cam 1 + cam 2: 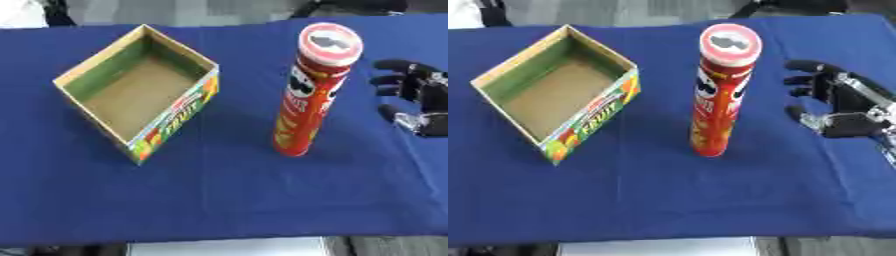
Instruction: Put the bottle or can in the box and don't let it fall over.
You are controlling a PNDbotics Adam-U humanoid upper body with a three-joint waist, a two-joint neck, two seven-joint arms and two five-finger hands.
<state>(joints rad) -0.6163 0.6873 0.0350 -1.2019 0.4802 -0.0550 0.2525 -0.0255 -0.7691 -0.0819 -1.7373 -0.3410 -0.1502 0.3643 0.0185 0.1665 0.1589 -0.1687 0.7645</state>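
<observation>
A tall red crisps can (717, 95) with a pale lid stands upright on the blue cloth, right of centre. An open cardboard box (138, 90) with colourful printed sides and nothing in it sits to the can's left, turned at an angle. My right hand (840, 106) hovers open to the right of the can, fingers stretched toward it, thumb below, a clear gap away from it. The left hand shows in neither view.
A blue cloth (227, 200) covers the table, whose front edge runs along the bottom of the views. Beyond the far edge are dim shapes of the room.
</observation>
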